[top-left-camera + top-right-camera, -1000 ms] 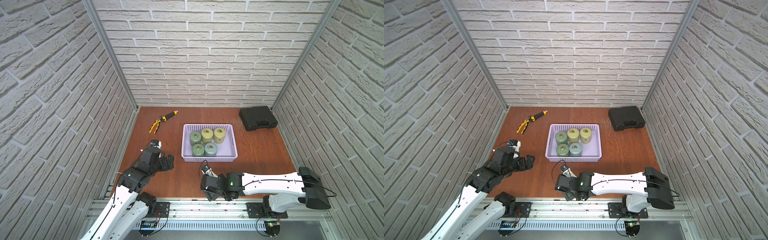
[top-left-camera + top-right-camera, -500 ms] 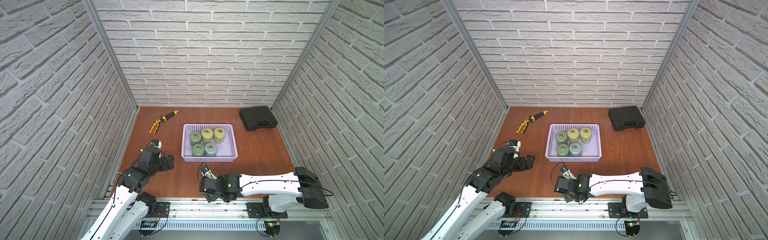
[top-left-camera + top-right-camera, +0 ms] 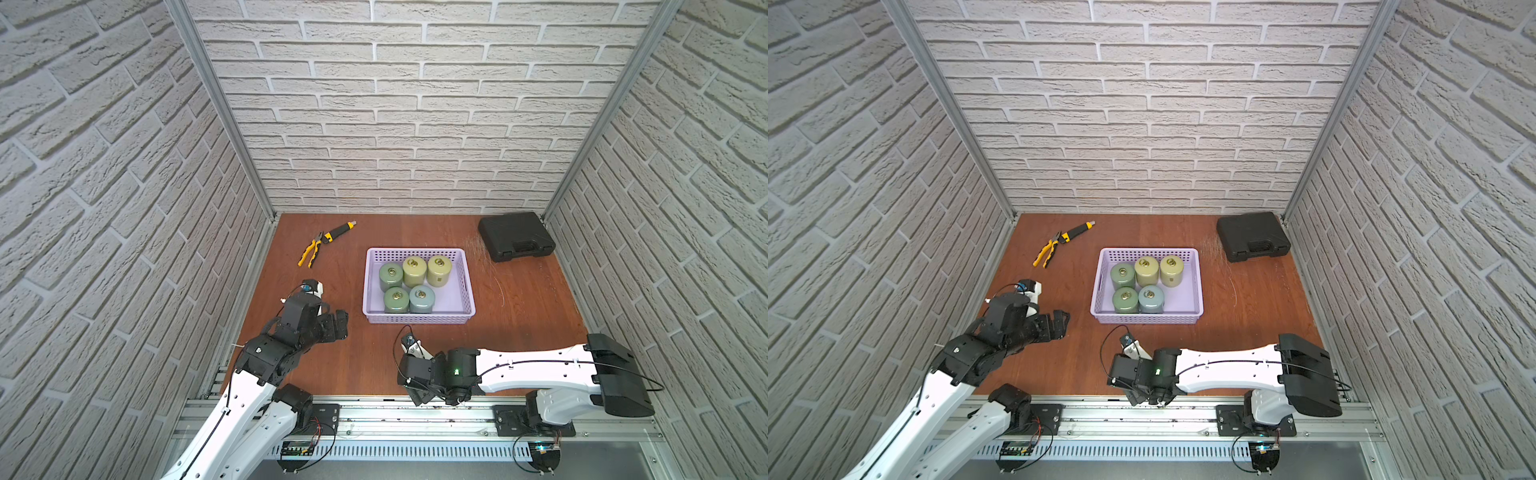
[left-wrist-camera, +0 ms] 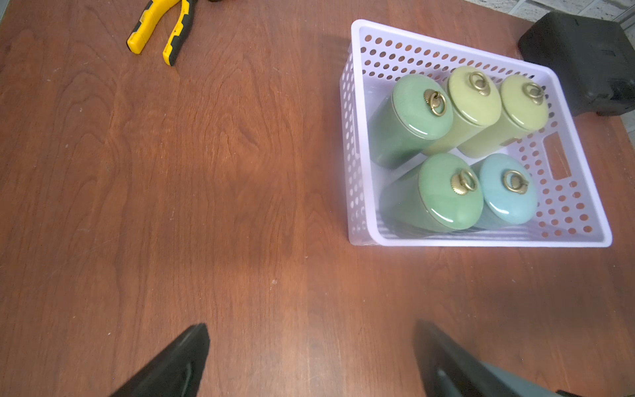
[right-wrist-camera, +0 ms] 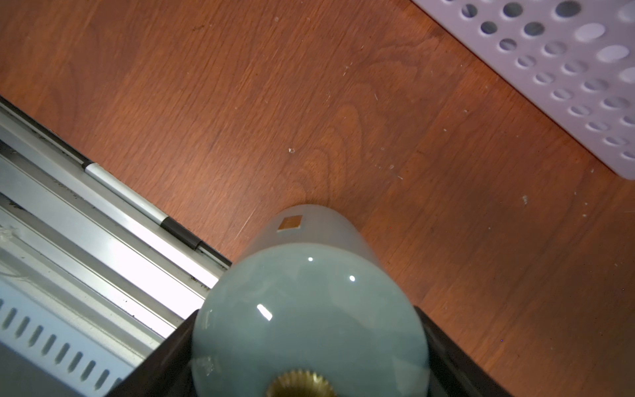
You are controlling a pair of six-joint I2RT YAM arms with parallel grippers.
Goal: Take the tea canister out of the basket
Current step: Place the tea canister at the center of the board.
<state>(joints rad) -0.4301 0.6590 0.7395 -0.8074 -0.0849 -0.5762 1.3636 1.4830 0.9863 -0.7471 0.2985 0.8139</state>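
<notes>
Canister (image 5: 309,309), pale blue-grey with a brass knob, is out of the basket (image 3: 419,319) and sits in the right gripper (image 5: 311,347). Black fingers (image 5: 453,357) pinch its lid end from both sides. It's upright, near the front rail (image 5: 103,192) and well apart from the basket wall. Can't tell whether its base touches the table (image 3: 365,361). Both top views hide it under the right wrist.

Progress, my read: the lift-out itself looks done. What's left is setting it down on the wood and letting go.

The basket holds five canisters, all upright and packed toward its left side. Back row has a dark green one (image 3: 391,275) and two yellow-green ones (image 3: 414,269) (image 3: 439,269). Front row has a green one (image 3: 396,299) and a pale blue one (image 3: 421,298). The front right spot (image 3: 453,305) is bare floor, and nothing else is in there.

The left gripper (image 4: 311,330) has its fingers spread wide and holds nothing, over bare wood to the left of the basket. A closed black case (image 3: 515,237) lies at the back right and pliers (image 3: 311,253) at the back left, both outside the basket.
</notes>
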